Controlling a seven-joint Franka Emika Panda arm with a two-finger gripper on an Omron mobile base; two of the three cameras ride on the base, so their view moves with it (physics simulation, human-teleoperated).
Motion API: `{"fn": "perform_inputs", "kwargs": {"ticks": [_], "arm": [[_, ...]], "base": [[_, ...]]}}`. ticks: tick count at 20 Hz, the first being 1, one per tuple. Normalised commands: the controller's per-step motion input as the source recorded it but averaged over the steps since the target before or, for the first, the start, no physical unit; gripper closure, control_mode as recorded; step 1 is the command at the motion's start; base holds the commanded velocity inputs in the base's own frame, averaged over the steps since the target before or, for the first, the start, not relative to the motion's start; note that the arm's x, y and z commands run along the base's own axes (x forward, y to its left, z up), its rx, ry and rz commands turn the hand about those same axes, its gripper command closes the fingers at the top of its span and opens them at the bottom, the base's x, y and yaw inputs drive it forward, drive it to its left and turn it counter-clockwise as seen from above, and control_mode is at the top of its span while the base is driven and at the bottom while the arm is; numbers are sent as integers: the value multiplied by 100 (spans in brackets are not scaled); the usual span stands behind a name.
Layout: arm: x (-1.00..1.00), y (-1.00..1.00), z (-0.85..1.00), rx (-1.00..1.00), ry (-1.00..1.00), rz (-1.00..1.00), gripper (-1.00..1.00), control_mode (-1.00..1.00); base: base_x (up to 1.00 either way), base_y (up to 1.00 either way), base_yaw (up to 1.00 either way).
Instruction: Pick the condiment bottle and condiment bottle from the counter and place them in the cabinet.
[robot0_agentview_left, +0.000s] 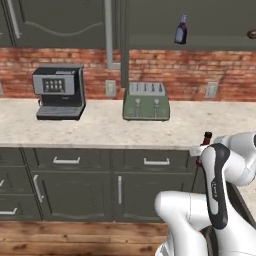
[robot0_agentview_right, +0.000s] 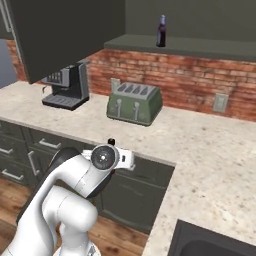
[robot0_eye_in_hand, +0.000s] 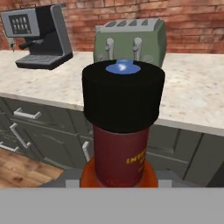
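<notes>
1 condiment bottle (robot0_eye_in_hand: 121, 131), dark red with a wide black cap bearing a blue spot and yellow lettering on its side, stands close before the hand camera, upright in that view, in front of the counter's (robot0_eye_in_hand: 192, 94) edge. The left base view shows its black top (robot0_agentview_left: 208, 135) beside the arm. A 2nd condiment bottle (robot0_agentview_right: 161, 31), slim and dark purple, stands upright on the cabinet (robot0_agentview_right: 200, 47) shelf above the brick wall.
</notes>
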Motion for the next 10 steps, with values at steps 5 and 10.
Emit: {"fn": "perform_inputs", "kwargs": {"ticks": [5,10], "arm": [[0,0,0,0,0,0,100,100],[0,0,0,0,0,0,100,100]], "base": [[37,-25,0],[43,-26,0]]}}
